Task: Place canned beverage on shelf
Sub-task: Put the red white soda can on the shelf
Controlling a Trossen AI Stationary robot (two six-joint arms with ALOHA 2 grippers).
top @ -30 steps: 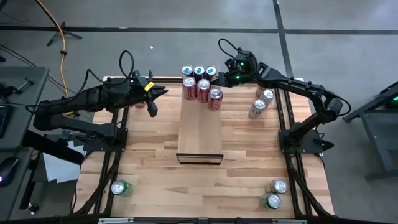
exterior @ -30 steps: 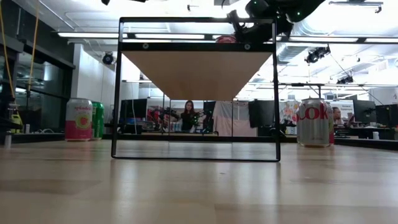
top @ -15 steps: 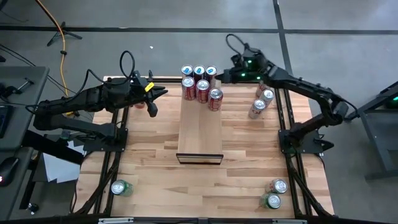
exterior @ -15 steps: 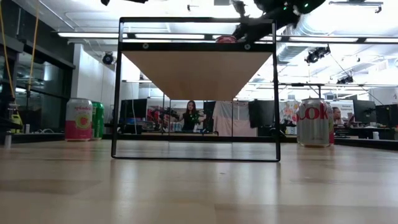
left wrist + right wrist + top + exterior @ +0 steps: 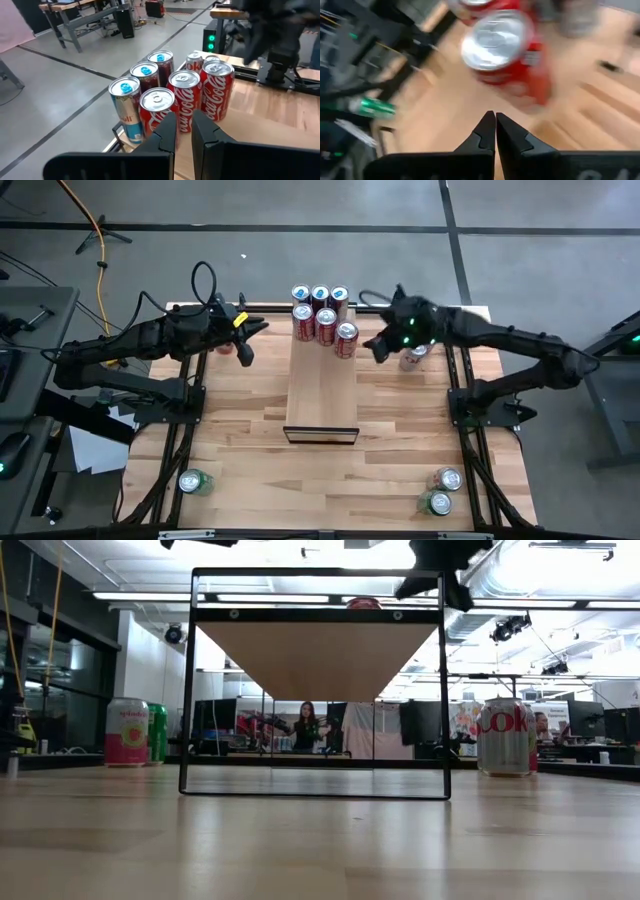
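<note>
Red cans [image 5: 186, 100]: I read "Coca-Cola" script on my left wrist view.
Silver can [image 5: 504, 736]: I read part of "Coke", low view.
Pink can [image 5: 126, 732]: label lettering too small for me to read.

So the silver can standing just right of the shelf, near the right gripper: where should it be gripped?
Grip the silver can across its round wall, about mid-height, coming from the right arm's side. It stands upright, and the shut right gripper must open first.
</note>
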